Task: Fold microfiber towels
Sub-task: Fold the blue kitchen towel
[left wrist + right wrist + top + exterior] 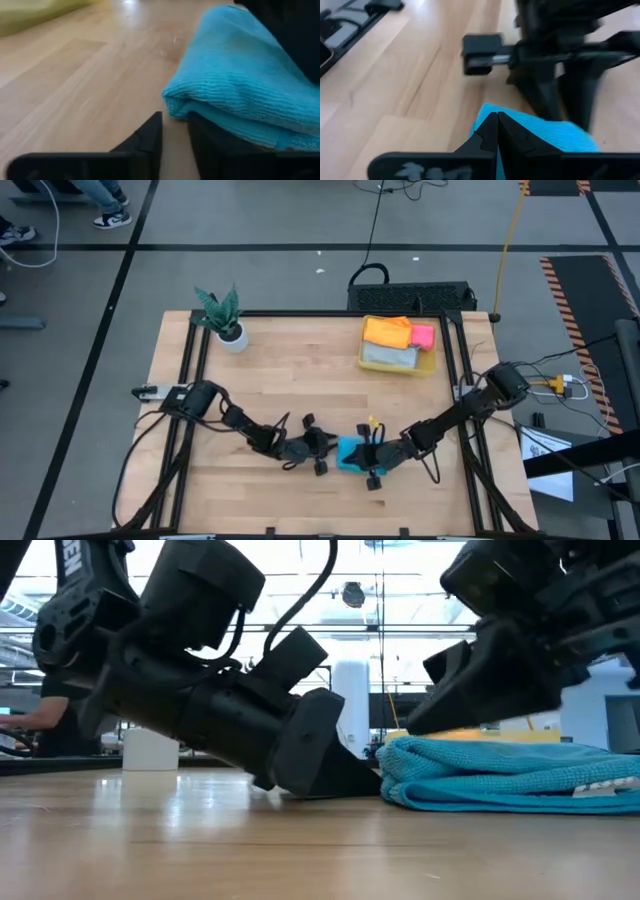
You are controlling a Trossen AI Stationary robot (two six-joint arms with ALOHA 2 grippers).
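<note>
A bright blue microfiber towel (349, 452) lies folded on the table near its front edge, between my two grippers. My left gripper (175, 142) comes low and nearly level from the table's left; its fingers stand a little apart, with bare wood showing between them, at the towel's folded edge (392, 772). My right gripper (496, 125) slants down from the right with its fingers shut over the towel's top. Orange (387, 331), pink (423, 336) and grey (388, 355) towels lie in the yellow bin. My left gripper has one finger (210, 150) lying against the blue towel's folded edge (180, 107), coming level from the table's left. Nothing is between its fingers, and the towel lies flat on the table. My right gripper's shut fingertips stand at the towel's top (485, 112); whether they touch it I cannot tell.
A translucent yellow bin (432, 365) stands at the back right. A small potted plant (228, 320) stands at the back left. Bare wood stretches across the table's middle and far side. In the low view, a person sits beyond the table at the far left.
</note>
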